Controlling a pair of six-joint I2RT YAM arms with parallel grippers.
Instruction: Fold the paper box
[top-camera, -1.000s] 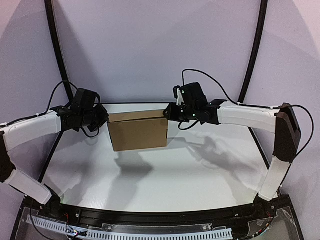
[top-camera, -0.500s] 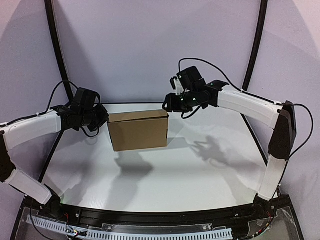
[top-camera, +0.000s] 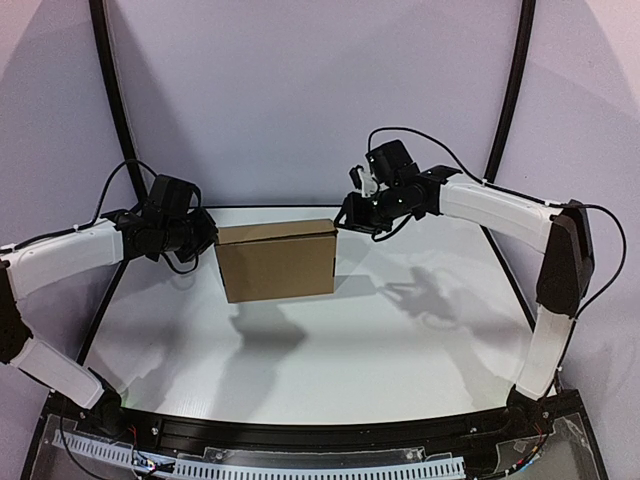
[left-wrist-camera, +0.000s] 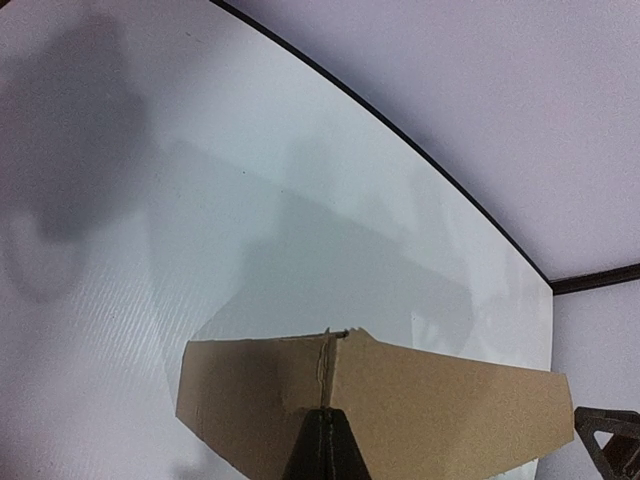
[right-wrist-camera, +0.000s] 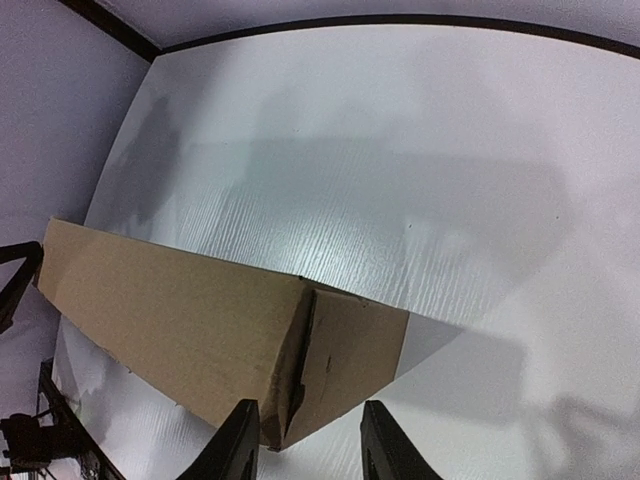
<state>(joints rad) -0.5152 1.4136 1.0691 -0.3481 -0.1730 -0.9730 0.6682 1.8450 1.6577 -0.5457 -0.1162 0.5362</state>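
Closed-up paper box (top-camera: 277, 262) over the table (top-camera: 400, 350). The left gripper (top-camera: 211, 242) meets its left end, the right gripper (top-camera: 345, 222) its far right corner.

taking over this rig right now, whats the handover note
left pincer: shut on the left end of the paper box.
right pincer: open, fingers astride the box's right corner, not clamped.
box: closed into a shallow shape, apparently held up over the table between the arms.
done: folding looks largely finished.
left: the seam at the right corner looks slightly open; probably press it shut, then set the box down.
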